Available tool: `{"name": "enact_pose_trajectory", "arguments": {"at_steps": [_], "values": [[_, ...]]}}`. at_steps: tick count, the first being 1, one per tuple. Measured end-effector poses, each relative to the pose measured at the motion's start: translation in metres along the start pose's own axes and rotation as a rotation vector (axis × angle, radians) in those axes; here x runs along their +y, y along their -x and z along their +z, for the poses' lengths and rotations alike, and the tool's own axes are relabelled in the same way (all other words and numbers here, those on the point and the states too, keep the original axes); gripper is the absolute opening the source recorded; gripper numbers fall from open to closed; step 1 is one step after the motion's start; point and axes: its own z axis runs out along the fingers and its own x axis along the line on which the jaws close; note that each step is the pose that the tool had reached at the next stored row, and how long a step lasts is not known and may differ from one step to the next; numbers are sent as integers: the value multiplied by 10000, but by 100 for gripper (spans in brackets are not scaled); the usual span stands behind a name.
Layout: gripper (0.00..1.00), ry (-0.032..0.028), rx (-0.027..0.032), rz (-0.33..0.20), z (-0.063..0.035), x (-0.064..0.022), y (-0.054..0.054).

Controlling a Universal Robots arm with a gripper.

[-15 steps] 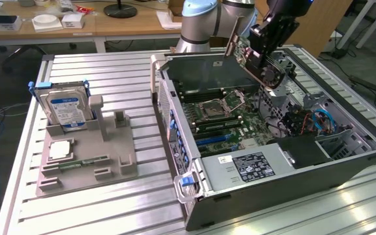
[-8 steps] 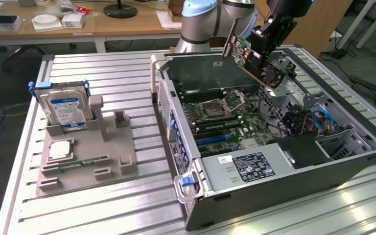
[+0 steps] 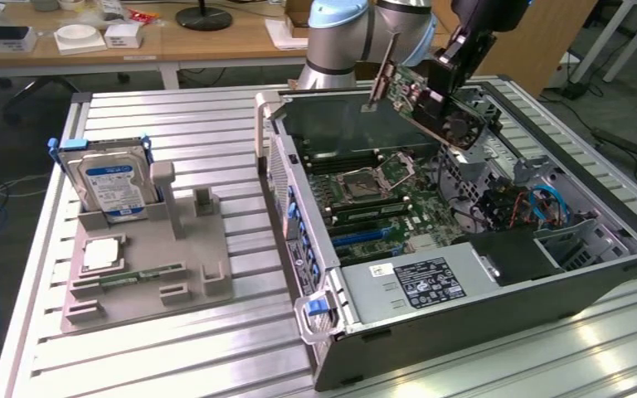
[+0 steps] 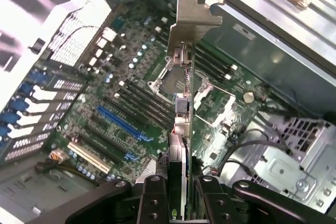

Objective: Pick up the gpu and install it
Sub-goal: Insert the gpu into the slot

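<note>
**GPU held in the jaws above the open computer case**

The jaws are closed on the gpu [image 3: 420, 93], gripping it near its middle. In the exterior view the card hangs tilted over the far part of the open computer case [image 3: 584, 286], above the case's rim and clear of the motherboard [image 3: 391, 203], so it sits in no slot. Its metal bracket [image 3: 381, 73] is at the end towards the exterior view's left.

In the wrist view the gpu [image 4: 184, 108] is seen edge-on, running out from between the two black fingers [image 4: 154, 199] to the silver bracket [image 4: 192, 13]. Beneath it lies the motherboard [image 4: 126, 77] with the CPU socket [image 4: 164, 80], and two blue expansion slots [image 4: 122, 121] lie off to one side of the card's line.

Inside the case, in the exterior view, a power supply [image 3: 424, 283] with a white-and-black label fills the near corner, and blue cables [image 3: 546, 203] loop on the exterior view's right.

On the slatted metal worktop [image 3: 186, 356], on the exterior view's left of the case, a grey holder [image 3: 169, 240] carries a hard drive [image 3: 109, 184] standing upright and a green memory stick [image 3: 147, 274] lying flat.
</note>
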Motion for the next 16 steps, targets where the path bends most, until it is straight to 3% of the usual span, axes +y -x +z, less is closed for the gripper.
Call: {"name": "enact_pose_trajectory", "arguments": {"at_steps": [11,16], "values": [[26,-23,156,-1997,52,-4,1],[26,-79,154,-2762,82,-6,1]]}}
